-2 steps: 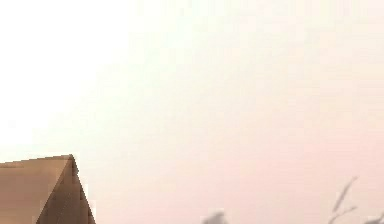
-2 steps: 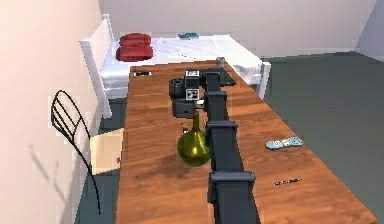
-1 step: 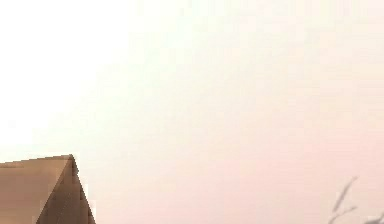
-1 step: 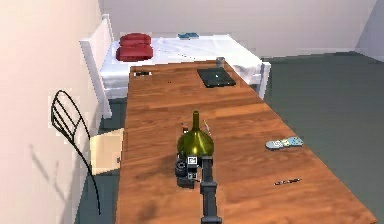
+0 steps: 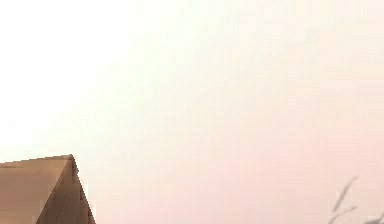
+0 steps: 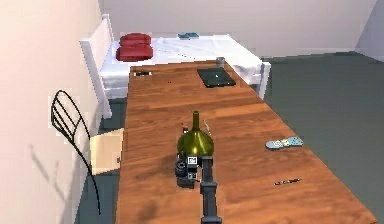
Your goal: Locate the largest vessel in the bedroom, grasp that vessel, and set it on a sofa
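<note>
Vessel: olive-green glass flask upright on brown wooden tabletop.
Fingers: at flask's base; cannot tell whether grasping anything.

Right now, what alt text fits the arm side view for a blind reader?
The robot's gripper is near a yellow-green vessel on a long wooden table. A remote lies right of it, a wire chair stands left, and a white bed with red pillows lies beyond.

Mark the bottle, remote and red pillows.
bottle (image 6: 199, 144), arm side view, its wide lower body.
remote (image 6: 283, 143), arm side view, middle of its casing.
red pillows (image 6: 132, 51), arm side view, nearer pillow's top.
</note>
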